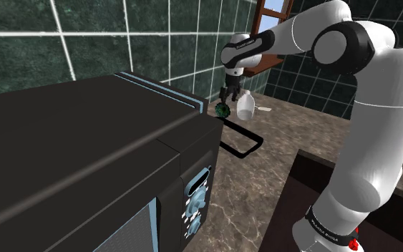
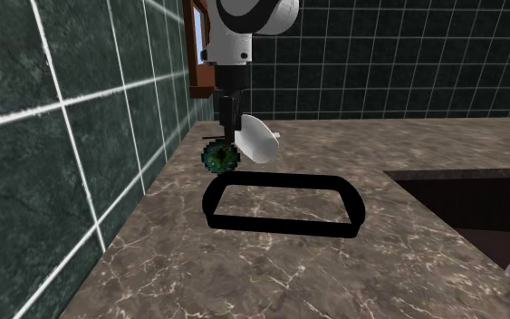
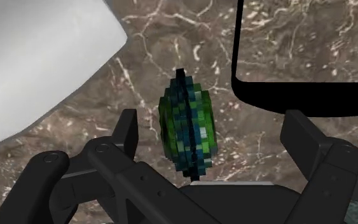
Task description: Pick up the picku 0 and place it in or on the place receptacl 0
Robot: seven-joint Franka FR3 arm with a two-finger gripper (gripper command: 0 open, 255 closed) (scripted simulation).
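Entry: I am watching the gripper [image 3: 214,124] hanging open, fingers [image 3: 125,130] flanking, not touching, a green-blue ball [image 3: 187,121]; white vessel [image 2: 257,138] just beside; black-rimmed tray [image 2: 284,227] lying near on marbled counter [image 2: 334,272].

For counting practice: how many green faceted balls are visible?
1: the green faceted ball is between the open black gripper's fingers, beside the white cup. The black microwave may hide others.

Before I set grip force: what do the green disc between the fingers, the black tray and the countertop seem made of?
Green disc: mottled green-blue blocks, matte; material unclear. Black tray: flat, unshaded black, so plastic or metal, cannot tell. Countertop: brown with pale veins, looks like marble or similar stone.
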